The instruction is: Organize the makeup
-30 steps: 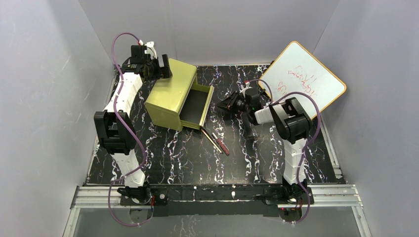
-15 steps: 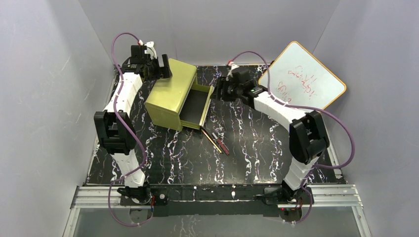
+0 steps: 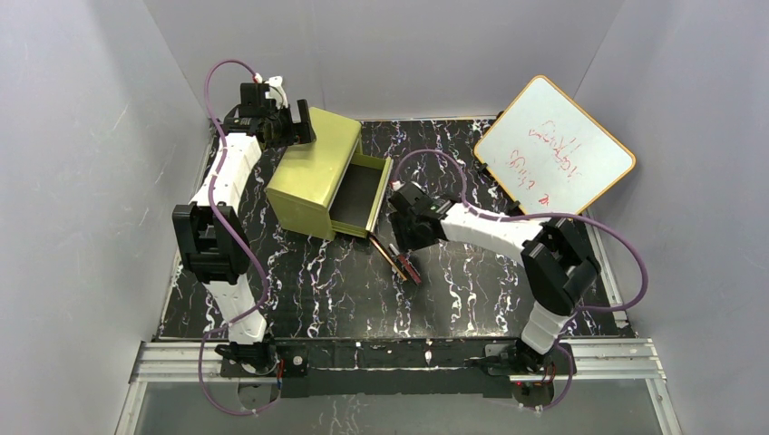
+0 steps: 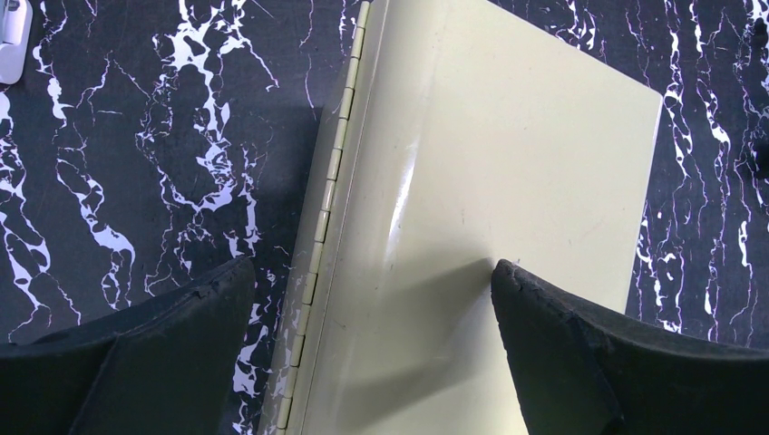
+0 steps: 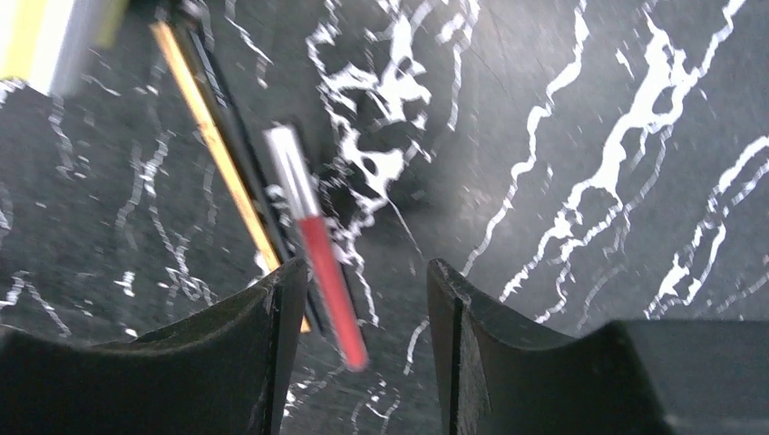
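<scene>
A thin gold pencil [image 3: 384, 255] and a dark red pencil [image 3: 413, 273] lie side by side on the black marbled table, just in front of the olive-green box's open drawer [image 3: 358, 194]. My right gripper [image 3: 404, 245] is open and low over them. In the right wrist view the red pencil [image 5: 318, 259] runs between my open fingers, with the gold pencil [image 5: 216, 145] just left of it. My left gripper [image 3: 296, 127] is open at the box's back top, its fingers either side of the hinge edge [image 4: 319, 227]. The discs and the palette are out of view.
The olive-green box [image 3: 315, 169] stands at the back left with its drawer pulled out to the right. An orange-framed whiteboard [image 3: 555, 145] leans at the back right. Grey walls close in on three sides.
My right arm reached from in front of the whiteboard to the drawer's far side, then swung forward to the pencils. The left arm and the pencils have not moved.
</scene>
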### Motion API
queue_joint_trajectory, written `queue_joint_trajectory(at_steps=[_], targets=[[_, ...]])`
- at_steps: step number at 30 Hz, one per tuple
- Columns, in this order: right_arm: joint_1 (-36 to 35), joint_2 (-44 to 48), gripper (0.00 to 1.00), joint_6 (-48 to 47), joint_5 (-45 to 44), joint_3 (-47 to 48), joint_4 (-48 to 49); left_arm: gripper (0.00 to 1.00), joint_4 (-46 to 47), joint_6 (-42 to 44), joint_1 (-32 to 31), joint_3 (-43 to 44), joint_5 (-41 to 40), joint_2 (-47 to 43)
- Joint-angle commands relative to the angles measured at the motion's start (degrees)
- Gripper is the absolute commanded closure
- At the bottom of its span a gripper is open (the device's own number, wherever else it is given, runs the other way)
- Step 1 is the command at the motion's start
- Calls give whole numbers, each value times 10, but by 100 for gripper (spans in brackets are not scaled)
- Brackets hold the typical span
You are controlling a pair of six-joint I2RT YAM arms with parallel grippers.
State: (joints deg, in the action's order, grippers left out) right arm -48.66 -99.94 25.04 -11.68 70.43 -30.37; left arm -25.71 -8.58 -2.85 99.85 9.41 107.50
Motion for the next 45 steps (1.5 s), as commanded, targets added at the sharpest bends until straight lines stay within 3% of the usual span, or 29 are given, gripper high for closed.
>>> queue_joint_trajectory(at_steps=[1,10,27,31,34,37,38,45], targets=[[-1,63,42,-4,-38,-61,12,1,-100,37,7,-25,-71,24],[-10,98,43,15,13,-137,94,1,-101,37,7,-25,-71,21],[-39,34,43,-4,15,-126,116,1,-102,39,9,-29,-76,16],[-53,14,48,-6,-6,-117,107,1,-103,39,10,-33,-76,13],[-68,-8,55,-9,-43,-99,84,1,-103,40,11,-33,-76,12],[-85,-39,95,-13,-93,-75,54,1,-102,40,11,-33,-76,11],[-89,-50,99,-13,-106,-69,44,1,-102,40,12,-33,-76,10],[-94,-40,99,-13,-176,-23,13,1,-102,40,14,-33,-75,10]])
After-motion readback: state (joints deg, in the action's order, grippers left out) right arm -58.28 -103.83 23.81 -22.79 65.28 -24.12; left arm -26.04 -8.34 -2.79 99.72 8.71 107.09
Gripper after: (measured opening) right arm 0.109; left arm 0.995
